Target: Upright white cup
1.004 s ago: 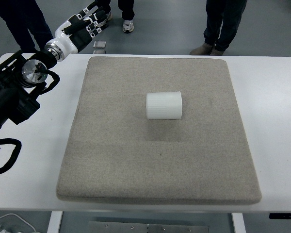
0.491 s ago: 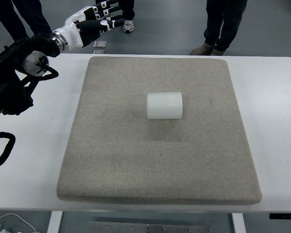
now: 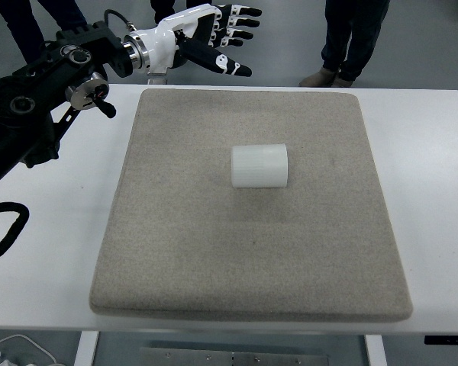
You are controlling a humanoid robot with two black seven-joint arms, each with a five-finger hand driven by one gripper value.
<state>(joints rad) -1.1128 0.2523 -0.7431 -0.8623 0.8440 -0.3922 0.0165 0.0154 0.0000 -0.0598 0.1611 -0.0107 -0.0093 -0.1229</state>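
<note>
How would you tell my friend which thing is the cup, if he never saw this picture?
Find the white table with the big grey-brown mat on it. Near the mat's middle, slightly toward its far edge, lies the white cup, tipped on its side. It is the only thing on the mat, a short ribbed white cylinder.

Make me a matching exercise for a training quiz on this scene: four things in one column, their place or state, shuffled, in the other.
Things
1. white cup
2. left hand
3. grey mat
4. person's shoes

Place or state
A. fingers spread, holding nothing, above the table's far edge
B. on the floor beyond the table
C. lying on its side
D. flat on the white table

Pairs: 1-C, 2-A, 3-D, 4-B
</note>
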